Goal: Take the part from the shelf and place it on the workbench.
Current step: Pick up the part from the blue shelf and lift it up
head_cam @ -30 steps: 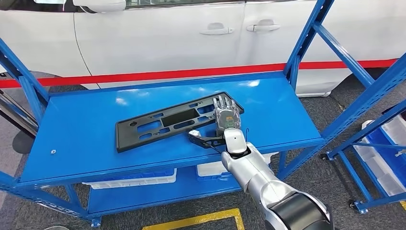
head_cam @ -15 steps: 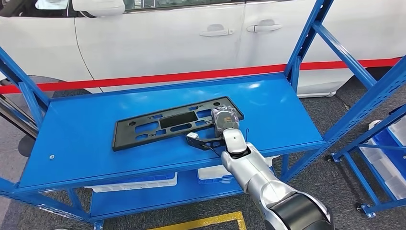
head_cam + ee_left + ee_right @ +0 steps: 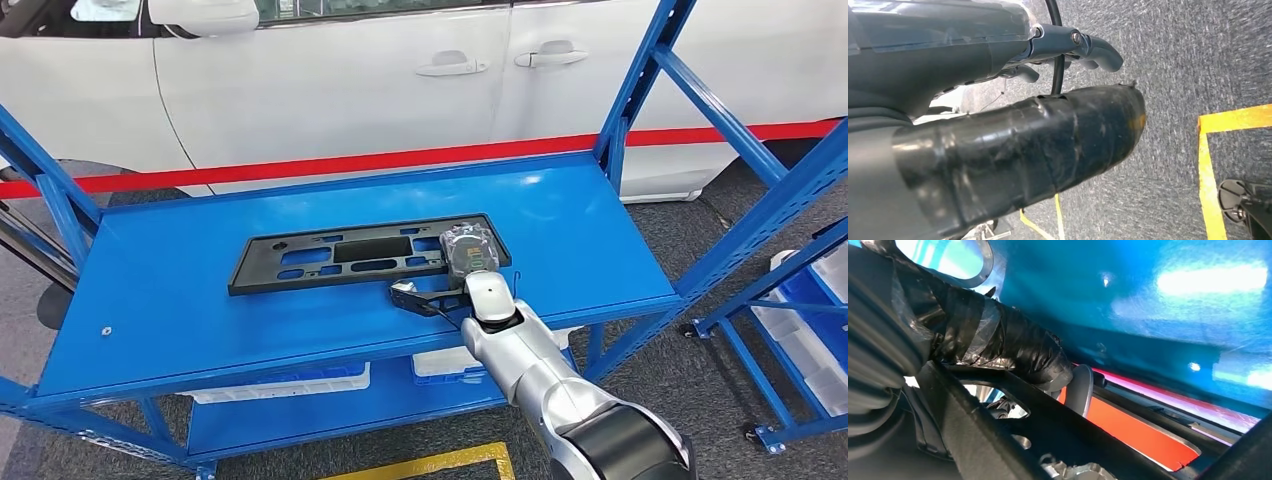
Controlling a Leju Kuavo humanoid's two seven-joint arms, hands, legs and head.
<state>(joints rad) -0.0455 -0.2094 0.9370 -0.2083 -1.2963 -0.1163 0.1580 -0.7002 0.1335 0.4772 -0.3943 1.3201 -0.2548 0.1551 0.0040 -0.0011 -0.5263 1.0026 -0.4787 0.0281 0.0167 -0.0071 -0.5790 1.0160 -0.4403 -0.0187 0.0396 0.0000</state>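
White car [image 3: 400, 80] across the back, 2 door handles visible, red stripe along its lower side. In front of it, blue shelf [image 3: 200, 300] with angled blue posts at both ends; its top deck carries the part. White bins [image 3: 290, 378] sit on the lower deck. More blue racking with bins at the far right [image 3: 800, 300]. Grey carpet floor [image 3: 1173, 75], yellow tape lines [image 3: 1208, 165] on it.

Part [image 3: 340, 255]: long flat black plate with several slots, tilted near the middle of the deck, its near edge raised, its long side roughly parallel to the front edge.

Right hand [image 3: 470, 250] lies over the part's right end, fingers curled down into one of its slots, taped thumb [image 3: 1013, 347] pressed under the black frame in the right wrist view: grasping the part. Silver right arm reaches in from the front edge.

Left hand [image 3: 1013, 145] hangs above the carpet, nothing in it; fingers loosely apart, released.
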